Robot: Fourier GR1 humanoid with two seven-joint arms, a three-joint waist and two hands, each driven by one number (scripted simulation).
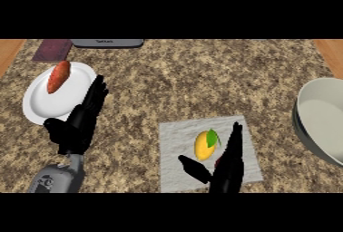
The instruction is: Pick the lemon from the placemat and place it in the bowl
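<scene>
A yellow lemon (204,145) with a green leaf lies near the middle of the grey placemat (175,158). My right hand (226,165) stands over the mat's lower right part, just right of the lemon, fingers straight and pointing away, thumb spread out below the fruit; it holds nothing. The large pale bowl (321,118) sits at the right edge, partly cut off by the view. My left hand (84,120) rests open at the left, fingers up, overlapping the rim of a white plate.
A white plate (43,104) at the left carries an orange sweet potato (58,76). A dark mat (52,50) and a grey device (107,43) lie at the counter's back edge. Wooden strips (331,54) border both sides of the speckled counter.
</scene>
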